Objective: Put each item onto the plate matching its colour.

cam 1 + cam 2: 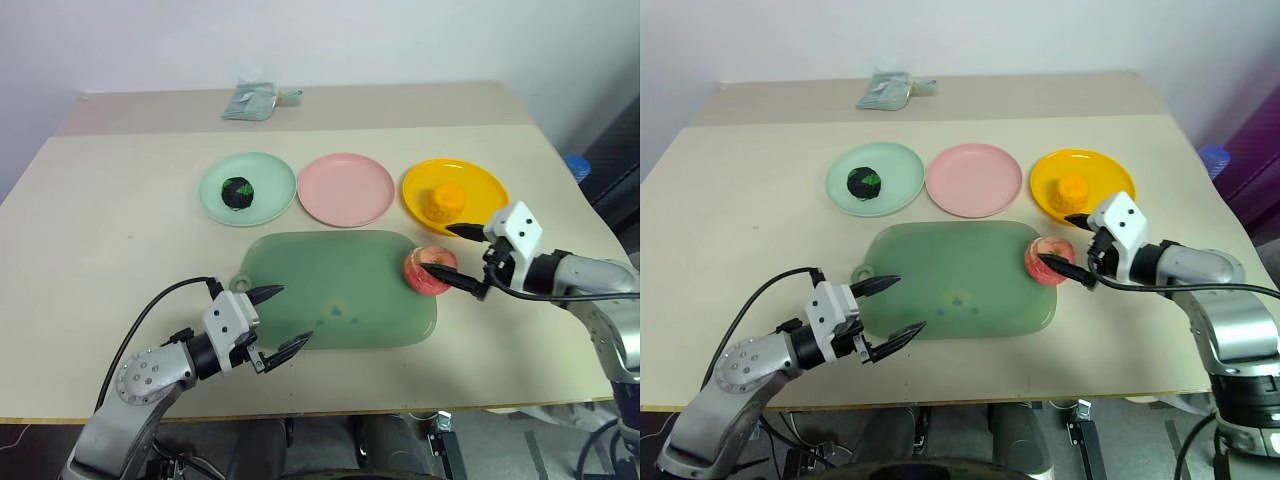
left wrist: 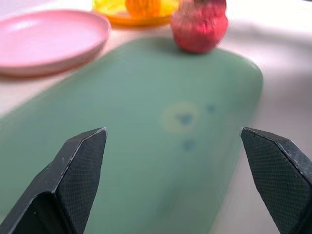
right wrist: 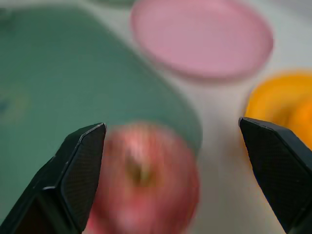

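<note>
Tabletop (image 1: 120, 230): right gripper (image 1: 464, 262) wide open beside apple (image 1: 428, 270), empty.

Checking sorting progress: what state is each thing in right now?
Green ball: on the mint plate.
Orange fruit: on the yellow plate.
Apple: upright at the green board's edge, not sorted.
Pink plate: empty.
Left gripper: open, empty, over the board.
Right gripper: open, empty, beside the apple.
</note>
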